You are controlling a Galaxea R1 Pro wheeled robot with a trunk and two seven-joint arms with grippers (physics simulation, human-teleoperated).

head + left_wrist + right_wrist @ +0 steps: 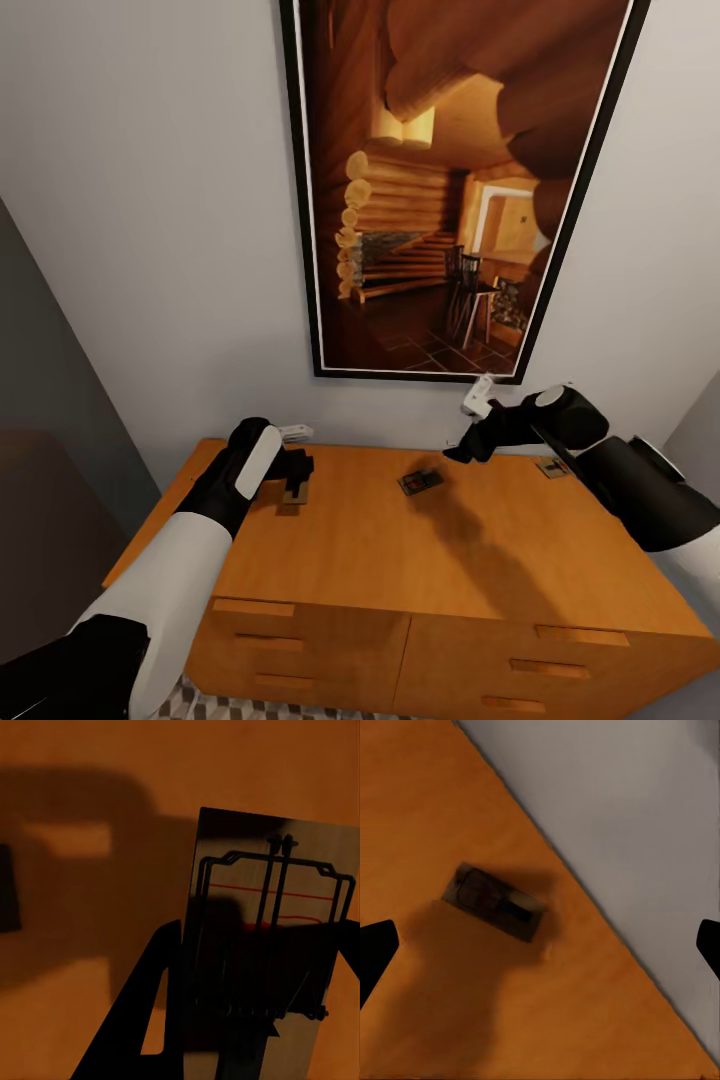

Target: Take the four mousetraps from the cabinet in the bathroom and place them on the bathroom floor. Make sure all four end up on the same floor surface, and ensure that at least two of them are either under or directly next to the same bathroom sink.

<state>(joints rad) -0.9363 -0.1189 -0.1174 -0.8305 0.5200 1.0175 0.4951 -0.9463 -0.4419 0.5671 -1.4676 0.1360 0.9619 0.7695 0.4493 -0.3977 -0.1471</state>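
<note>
- The cabinet [440,560] is the largest thing here: wide, orange-brown, drawers with wooden bar handles along its front. Its flat top carries the mousetraps, so both arms reach down over it from the near edge.
- Behind it rises a pale wall [160,250] with a big black-framed picture [450,190] of a log-cabin room. The wall closes off the far edge, so any approach has to come from above or from the robot's side.
- A sliver of the bathroom floor [215,708], with its cube pattern, shows below the drawers; no trap lies on it yet.
- The left hand [297,478] sits low over the cabinet's left part. In the left wrist view its dark fingers [150,1020] bracket a mousetrap [262,945], wire bar and red mark facing up. I judge it closed on that trap, probably ready to lift.
- The right hand [465,452] hovers near the back edge with its fingers spread wide and nothing between them. The second mousetrap [420,481] lies flat just beside it, near the wall, likely the next pick.
- A third mousetrap [552,466] lies further right, partly hidden behind the right arm.
- The right arm throws a dark shadow [470,545] across the top, which dims the middle trap.
</note>
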